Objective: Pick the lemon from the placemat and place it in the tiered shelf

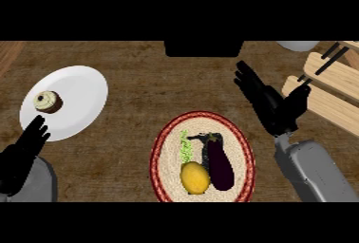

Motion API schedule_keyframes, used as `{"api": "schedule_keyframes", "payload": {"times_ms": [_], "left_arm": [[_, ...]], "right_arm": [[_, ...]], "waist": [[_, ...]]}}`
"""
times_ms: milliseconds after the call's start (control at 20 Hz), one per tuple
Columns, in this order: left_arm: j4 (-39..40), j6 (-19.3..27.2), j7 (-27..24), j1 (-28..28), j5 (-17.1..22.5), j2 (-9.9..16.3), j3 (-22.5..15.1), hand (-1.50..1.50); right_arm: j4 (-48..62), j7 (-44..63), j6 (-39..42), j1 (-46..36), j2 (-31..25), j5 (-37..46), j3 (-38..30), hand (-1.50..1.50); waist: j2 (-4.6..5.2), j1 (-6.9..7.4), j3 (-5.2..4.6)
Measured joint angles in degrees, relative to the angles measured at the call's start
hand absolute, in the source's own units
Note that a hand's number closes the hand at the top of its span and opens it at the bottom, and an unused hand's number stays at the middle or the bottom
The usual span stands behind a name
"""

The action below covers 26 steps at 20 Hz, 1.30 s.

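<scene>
Lemon [195,177]: lies on the placemat [240,142], near its lower edge, touching or just beside the eggplant [219,163]; a green sprig [186,148] lies above it. Not yet picked.
Shelf [328,92]: wooden tiers at the upper right of the counter [140,66]; I see no lemon on them.
My right hand [270,102]: hovers between placemat and shelf, up and to the right of the lemon, well apart from it. Fingers straight and spread; they hold nothing.
My left hand [24,147]: rests at the lower left edge beside the white plate [80,85], which carries a cupcake [48,101]. Fingers straight, holding nothing.
Done: nothing that shows; the lemon is untouched.
Left: I judge the whole task remains, namely bring my right hand down to the lemon, close on it without dragging the eggplant, lift, carry to the shelf, release.
</scene>
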Motion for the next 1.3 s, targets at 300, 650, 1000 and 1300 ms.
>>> {"api": "schedule_keyframes", "payload": {"times_ms": [300, 650, 1000, 1300], "left_arm": [[2.2, 1.0, 0.7, -1.1, -0.9, -3.6, -0.8, 0.0], [2.3, 1.7, 2.9, -3.0, -1.8, -7.2, -2.9, 0.0], [3.4, 1.4, 3.6, -4.4, -2.9, -9.2, -3.1, 0.0], [4.4, 1.2, 3.8, -5.3, -3.9, -10.2, -2.9, 0.0]], "right_arm": [[-7.7, -5.9, 0.5, 3.1, -6.4, 5.4, -2.9, 1.5], [-5.3, -6.6, -1.4, 13.0, -13.2, 13.2, -3.8, -1.5], [-12.7, -10.2, 8.6, 19.5, -18.1, 11.0, -3.4, -1.5], [-26.9, 1.2, 14.6, 20.6, -23.6, 7.5, -2.5, -1.5]], "waist": [[-0.4, -1.4, 0.69], [-0.6, -1.53, 1.27], [-0.74, -1.07, 1.37], [-0.81, -1.0, 1.24]]}}
